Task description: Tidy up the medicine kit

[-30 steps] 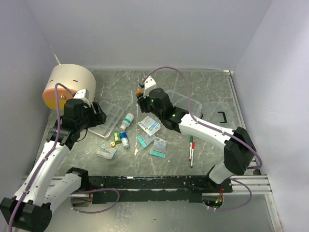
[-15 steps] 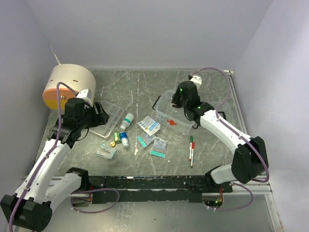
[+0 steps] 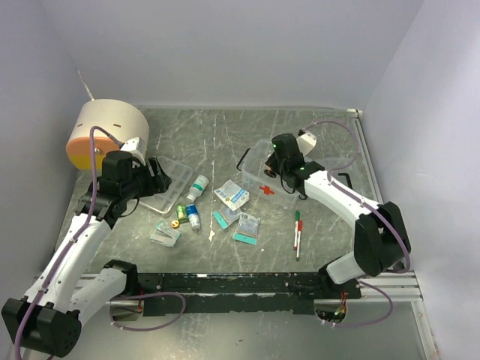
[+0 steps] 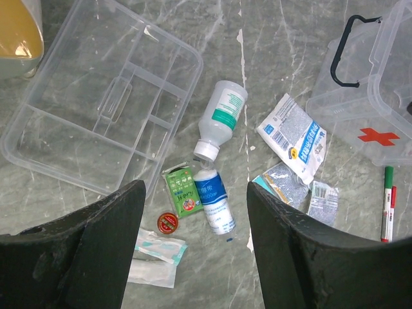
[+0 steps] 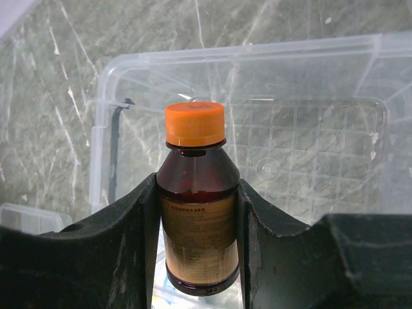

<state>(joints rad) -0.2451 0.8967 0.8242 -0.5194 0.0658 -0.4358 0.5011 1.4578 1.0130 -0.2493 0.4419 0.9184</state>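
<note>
The medicine kit [image 3: 259,180] sits right of centre on the grey marbled surface [image 3: 225,127], well apart from the round beige-and-orange drum [image 3: 105,131] in the far left corner. It is a small clear plastic box, open at the top, with a red cross on its side and a black handle at one end. The right wrist view shows a moulded grid on its floor.

The right fingers [image 5: 129,244] are clamped on a brown bottle [image 5: 196,219] with an orange cap, held on its side above the open kit.

The left fingers [image 4: 109,244] are spread apart and hold nothing. They hang over the loose items beside the clear compartment tray [image 4: 103,109], which lies left of the kit near the drum.

Between tray and kit lie:
- a white bottle with a green label [image 4: 222,116] on its side
- a small blue-labelled bottle [image 4: 214,203] touching its cap
- a green packet [image 4: 182,193]
- a small red round tin [image 4: 168,223]
- a printed white sachet [image 4: 293,135]

A red and a green pen [image 4: 388,203] lie in front of the kit.
</note>
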